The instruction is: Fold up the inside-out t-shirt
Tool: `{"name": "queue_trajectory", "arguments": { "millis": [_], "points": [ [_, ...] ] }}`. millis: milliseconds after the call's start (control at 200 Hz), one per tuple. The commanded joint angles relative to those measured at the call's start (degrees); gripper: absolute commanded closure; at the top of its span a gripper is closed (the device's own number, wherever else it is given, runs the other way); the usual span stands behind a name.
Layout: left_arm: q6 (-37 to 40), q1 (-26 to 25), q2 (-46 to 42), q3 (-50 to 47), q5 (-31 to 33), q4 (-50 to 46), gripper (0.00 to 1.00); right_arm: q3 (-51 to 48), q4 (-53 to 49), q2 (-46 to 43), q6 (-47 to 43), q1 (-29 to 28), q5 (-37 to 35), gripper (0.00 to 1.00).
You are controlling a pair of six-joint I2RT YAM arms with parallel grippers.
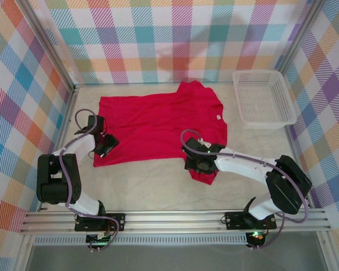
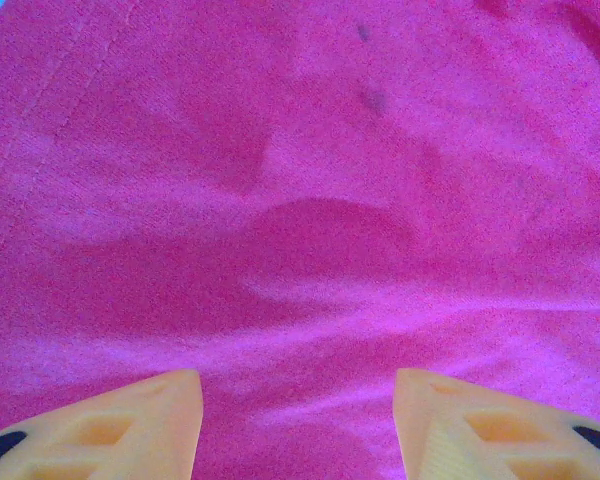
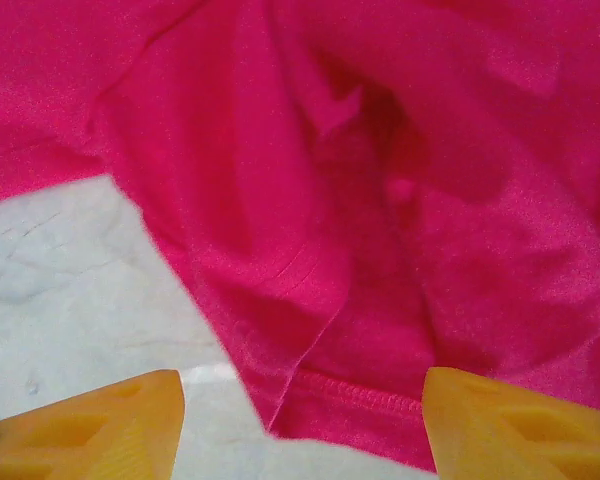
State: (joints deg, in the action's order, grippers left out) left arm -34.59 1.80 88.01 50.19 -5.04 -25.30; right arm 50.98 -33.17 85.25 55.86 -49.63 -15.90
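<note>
The white basket [image 1: 264, 100] sits at the far right of the table [image 1: 152, 186], apart from the shirt, and I see its bare mesh floor. The red t-shirt [image 1: 158, 127] lies spread across the middle, gently wrinkled, with a small white tag [image 1: 218, 117] near its right edge and one sleeve bunched at the near side. My left gripper [image 2: 298, 385] hovers over the shirt's left near corner, fingers apart. My right gripper [image 3: 302, 385] is over the bunched sleeve's hem, fingers apart too.
</note>
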Motion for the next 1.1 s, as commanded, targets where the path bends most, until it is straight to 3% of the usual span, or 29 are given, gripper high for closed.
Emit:
{"name": "queue_trajectory", "arguments": {
  "millis": [0, 100, 190, 215, 325, 505, 685, 735, 825, 910, 950, 1010, 1100],
  "points": [
    [1.0, 0.4, 0.1, 1.1, -0.1, -0.9, 0.46, 0.0, 5.7, 2.8, -1.9, 1.1, 3.4, 0.35],
    [1.0, 0.3, 0.1, 1.3, 0.2, -1.0, 0.46, 1.1, 6.9, 5.2, -1.2, 1.5, 3.7, 0.38],
    [1.1, 0.4, 0.5, 1.2, 0.6, -0.9, 0.46, 1.2, 9.0, 6.4, -0.4, 1.5, 3.9, 0.50],
    [1.0, 0.4, 0.8, 1.3, 1.0, -0.9, 0.46, 1.4, 9.1, 6.8, -0.2, 1.5, 3.8, 0.55],
    [0.1, 0.7, 2.7, 1.4, 1.9, -0.3, 0.46, 2.3, 6.9, 6.9, 1.5, 0.9, 3.3, 1.00],
    [0.0, 1.4, 5.5, 2.3, 2.5, -0.2, 0.46, 4.2, -2.2, 2.6, 6.2, -8.3, -1.7, 1.00],
    [0.7, 1.8, 7.3, 3.2, 3.9, -0.7, 0.46, 5.5, -7.5, 6.3, 13.7, -17.2, -2.0, 0.97],
    [0.8, 2.0, 7.8, 3.6, 4.0, -0.9, 0.46, 5.6, -7.8, 7.8, 15.3, -19.2, -1.7, 0.90],
    [1.3, 2.5, 8.5, 4.1, 4.2, -1.2, 0.47, 6.8, -10.2, 9.8, 17.1, -22.6, -2.2, 0.85],
    [1.4, 2.7, 8.7, 4.3, 4.3, -1.3, 0.46, 8.0, -12.8, 9.6, 17.1, -24.6, -3.5, 0.55],
    [1.5, 2.7, 8.7, 4.2, 4.2, -1.3, 0.47, 8.2, -14.1, 8.8, 16.5, -24.7, -3.9, 0.45],
    [1.3, 2.8, 8.5, 4.3, 3.8, -1.2, 0.47, 8.3, -15.5, 6.5, 15.0, -24.5, -5.4, 0.39],
    [1.1, 2.8, 7.9, 4.3, 3.1, -1.3, 0.47, 7.0, -15.5, 1.8, 11.9, -22.0, -6.0, 0.38]
  ]
}}
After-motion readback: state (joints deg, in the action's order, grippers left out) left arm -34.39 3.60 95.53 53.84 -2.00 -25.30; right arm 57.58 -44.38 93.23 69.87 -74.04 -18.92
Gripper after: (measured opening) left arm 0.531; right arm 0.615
